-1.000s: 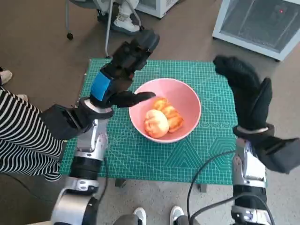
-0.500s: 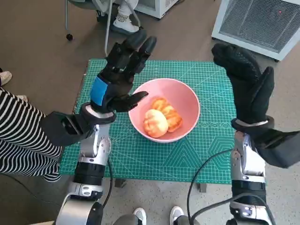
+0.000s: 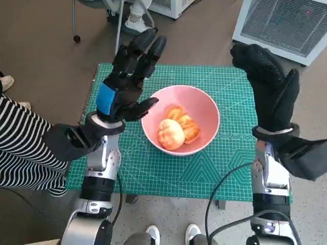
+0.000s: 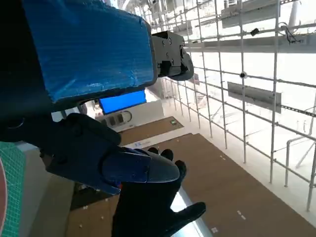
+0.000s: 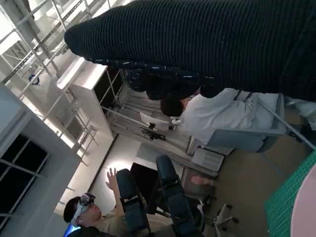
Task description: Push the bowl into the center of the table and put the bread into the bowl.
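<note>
Looking down, you have the green gridded mat (image 3: pixel 153 173) covering the table, with the pink bowl (image 3: pixel 204 109) sitting near its middle and holding the bread (image 3: pixel 176 130), a cluster of golden rolls resting against the bowl's floor. Your left hand (image 3: pixel 125 84) is raised just beside the bowl's left rim with fingers spread and nothing in it, and your right hand (image 3: pixel 268 92) stands upright off the bowl's right side, fingers extended and empty. No writing can be read on the mat.

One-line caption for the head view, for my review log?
Bread sits in the pink bowl; left hand and right hand raised, empty.
</note>
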Motion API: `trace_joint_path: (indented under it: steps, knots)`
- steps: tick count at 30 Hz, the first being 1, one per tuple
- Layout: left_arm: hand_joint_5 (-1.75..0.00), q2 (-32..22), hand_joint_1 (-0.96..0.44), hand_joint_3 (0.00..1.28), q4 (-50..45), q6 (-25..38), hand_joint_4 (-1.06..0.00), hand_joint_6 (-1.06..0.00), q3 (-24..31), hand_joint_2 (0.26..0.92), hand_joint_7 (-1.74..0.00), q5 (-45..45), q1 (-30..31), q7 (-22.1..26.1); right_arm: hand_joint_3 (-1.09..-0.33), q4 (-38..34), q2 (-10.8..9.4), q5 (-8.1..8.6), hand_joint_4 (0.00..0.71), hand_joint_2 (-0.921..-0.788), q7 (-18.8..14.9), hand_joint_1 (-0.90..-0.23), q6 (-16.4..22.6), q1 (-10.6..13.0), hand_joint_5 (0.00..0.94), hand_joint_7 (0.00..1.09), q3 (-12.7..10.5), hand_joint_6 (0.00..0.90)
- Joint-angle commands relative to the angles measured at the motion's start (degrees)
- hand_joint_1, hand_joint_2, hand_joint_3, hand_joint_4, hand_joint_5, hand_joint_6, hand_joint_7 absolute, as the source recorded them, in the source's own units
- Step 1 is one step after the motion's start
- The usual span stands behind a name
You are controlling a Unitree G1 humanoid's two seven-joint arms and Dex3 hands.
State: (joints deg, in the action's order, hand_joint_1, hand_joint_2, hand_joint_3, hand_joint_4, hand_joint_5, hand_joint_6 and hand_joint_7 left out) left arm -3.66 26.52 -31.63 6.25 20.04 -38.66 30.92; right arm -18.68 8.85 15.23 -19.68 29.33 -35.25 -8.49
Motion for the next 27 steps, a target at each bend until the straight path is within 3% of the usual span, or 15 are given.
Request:
trace_joint_path:
  steps: [1, 11, 27]
  knots:
    - [-0.03, 0.18, -0.60, 0.29, -0.75, -1.15, -0.11, 0.00, -0.22, 0.921, -0.46, -1.53, 1.04, -0.79, -0.694, -0.93, 0.55, -1.69, 0.201, -0.921, 0.35, -0.758, -0.27, -0.06, 0.007, 0.57, 0.36, 0.051]
    - [-0.03, -0.38, -0.60, 0.28, -1.19, -1.02, -0.11, 0.00, -0.02, 0.919, -0.47, -3.11, 1.43, -2.65, -0.699, -0.98, 0.59, -2.61, 0.204, -0.921, 0.61, -0.759, -0.64, -0.30, 0.007, 0.57, 0.09, 0.054]
    - [-0.03, -0.55, -0.59, 0.24, -3.73, 1.58, -0.11, 0.00, -0.30, 0.918, -0.51, -3.34, 2.44, -4.87, -0.697, -1.23, 0.59, -2.64, 0.207, -0.921, 0.99, -0.767, -0.92, 0.20, 0.006, 0.56, -0.07, 0.059]
